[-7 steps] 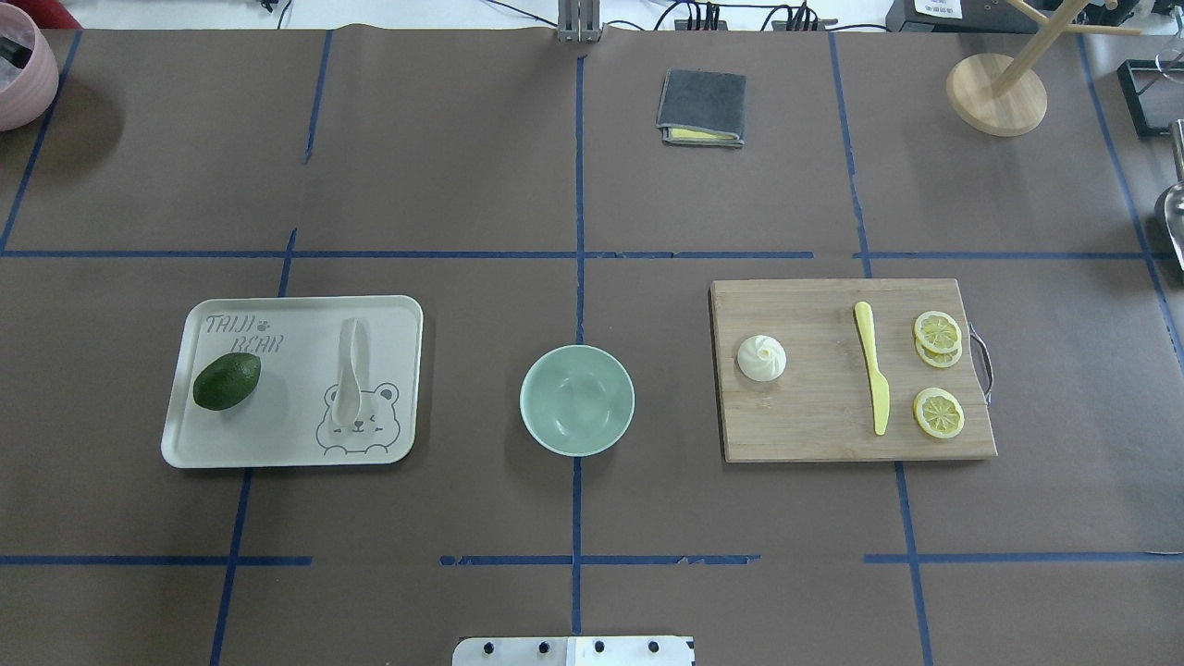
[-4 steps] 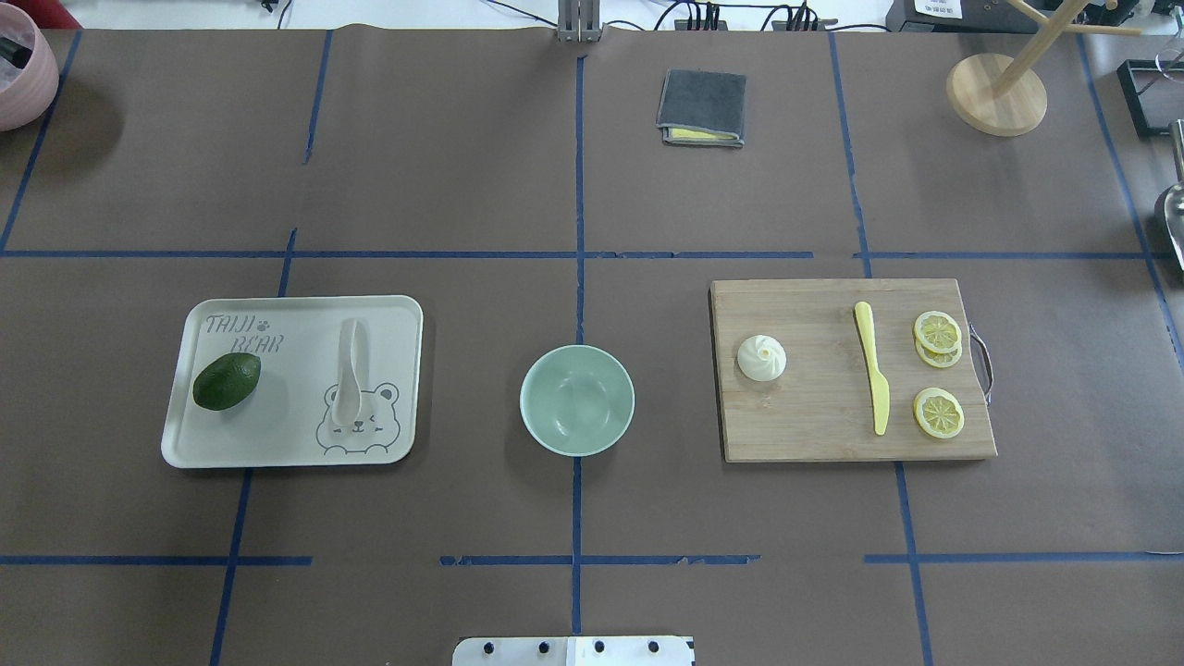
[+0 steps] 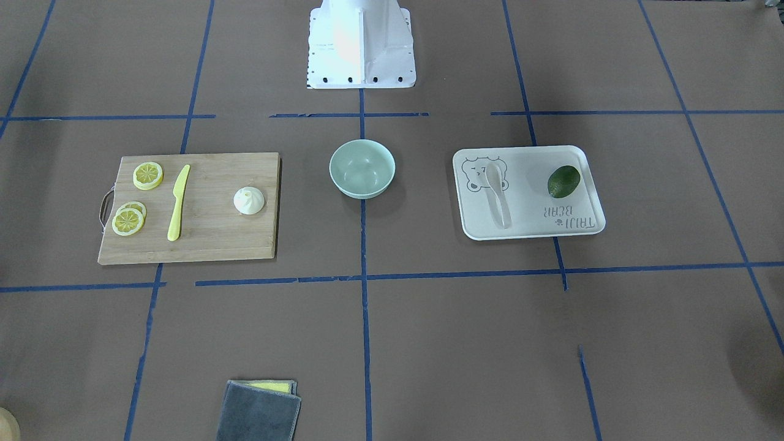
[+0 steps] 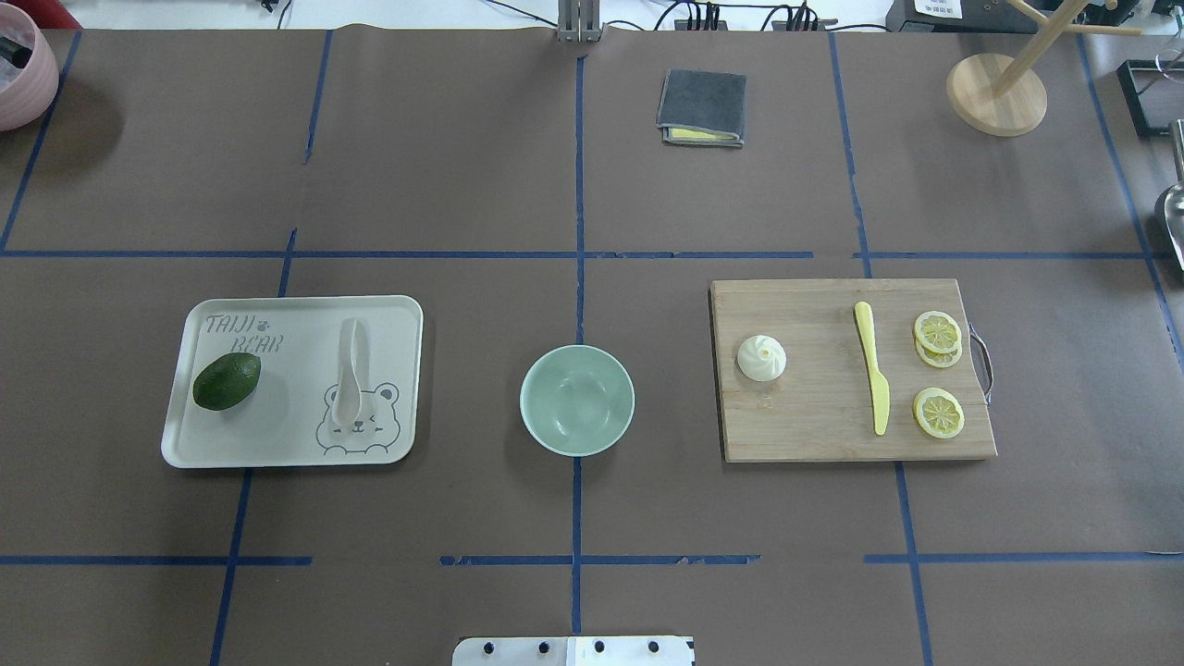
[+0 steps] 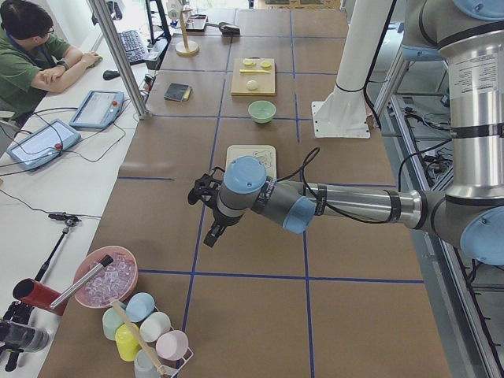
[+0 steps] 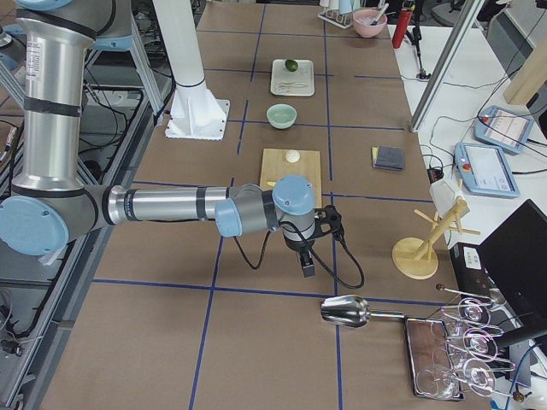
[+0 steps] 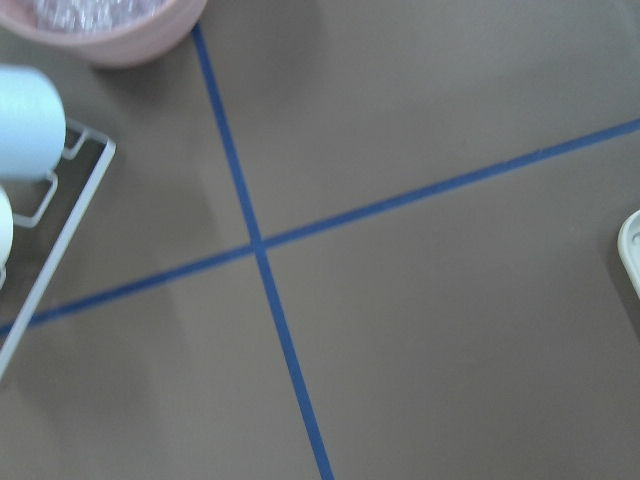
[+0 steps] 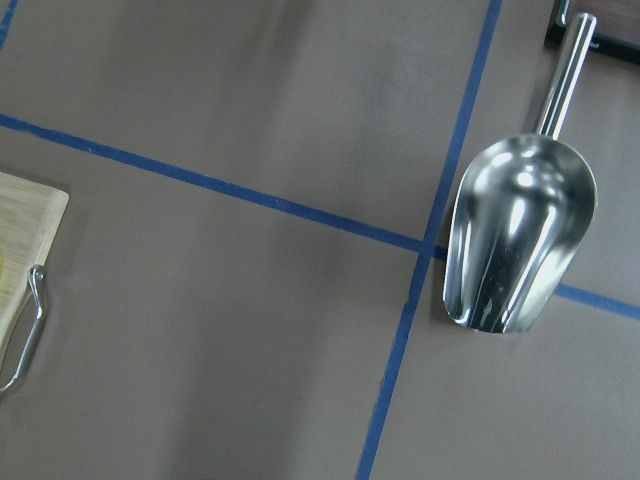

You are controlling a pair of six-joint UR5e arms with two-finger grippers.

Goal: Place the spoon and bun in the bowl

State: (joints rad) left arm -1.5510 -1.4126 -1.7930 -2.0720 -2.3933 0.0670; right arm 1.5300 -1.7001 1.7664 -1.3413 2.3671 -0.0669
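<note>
The off-white spoon (image 4: pixel 351 370) lies on the bear tray (image 4: pixel 277 444) at the left, scoop toward me. The white bun (image 4: pixel 761 358) sits upright on the left part of the wooden cutting board (image 4: pixel 814 416). The empty mint-green bowl (image 4: pixel 577 400) stands between them at the table's middle. Neither gripper shows in the overhead or front view. My left gripper (image 5: pixel 214 235) hovers over the table well to the left of the tray. My right gripper (image 6: pixel 306 265) hovers right of the cutting board. I cannot tell whether either is open or shut.
An avocado (image 4: pixel 227 380) lies on the tray. A yellow knife (image 4: pixel 872 370) and lemon slices (image 4: pixel 938 412) lie on the board. A folded grey cloth (image 4: pixel 702 107) and a wooden stand (image 4: pixel 996 92) are at the back. A metal scoop (image 8: pixel 515 245) lies far right, a pink bowl (image 4: pixel 18 74) far left.
</note>
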